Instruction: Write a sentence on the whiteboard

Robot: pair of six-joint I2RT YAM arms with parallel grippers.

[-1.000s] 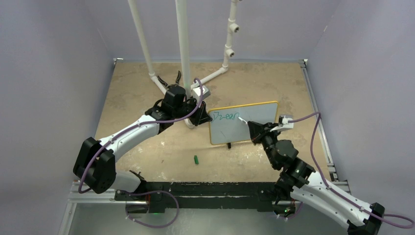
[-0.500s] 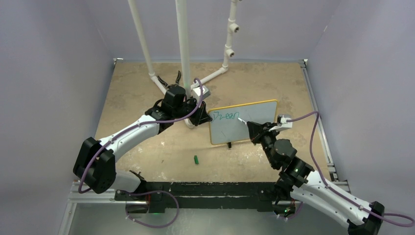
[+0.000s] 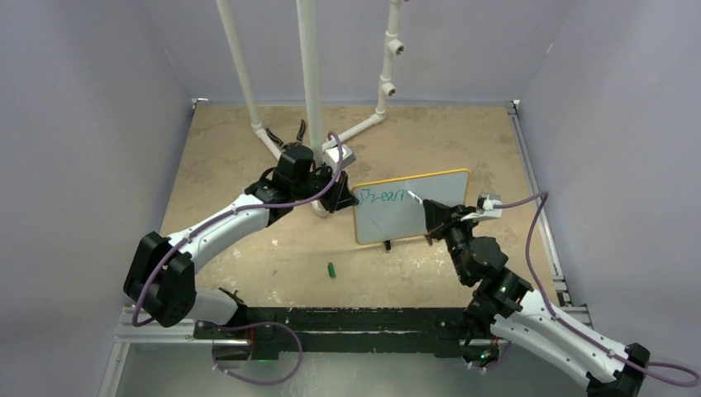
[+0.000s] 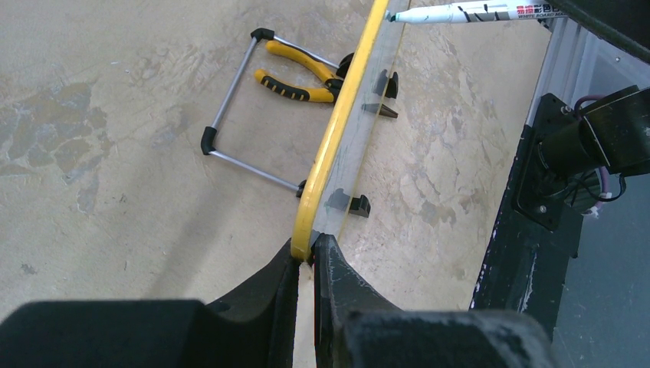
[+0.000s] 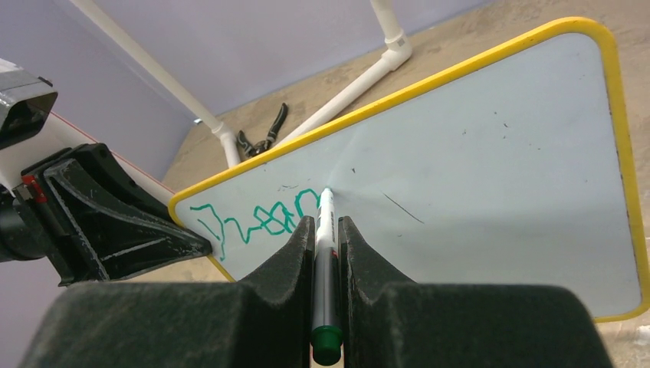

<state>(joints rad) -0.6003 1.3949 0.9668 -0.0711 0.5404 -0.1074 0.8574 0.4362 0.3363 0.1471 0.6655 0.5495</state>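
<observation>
**While the left arm steadies the board, the first word is only part-written**

Although green lettering already runs along the upper left of the whiteboard [image 3: 388,223], the sentence [image 3: 385,197] amounts to just a few letters, roughly "Drea" in the right wrist view. Everything to the right of them and below is bare white apart from a few faint stray marks.

The whiteboard stands tilted on its small black feet near the middle of the tabletop, a little toward the right edge. The left pincer [image 4: 306,257] is clamped shut on its yellow rim at the left end. The right pincer [image 5: 326,224] is closed around a green marker [image 5: 325,205], whose tip touches the board just right of the last letter.

By my reading, the task is in its early part: the first word needs finishing, and all the following words are yet to come.

A green cap [image 3: 331,270] lies on the tabletop toward the near edge, well apart from the board.
</observation>
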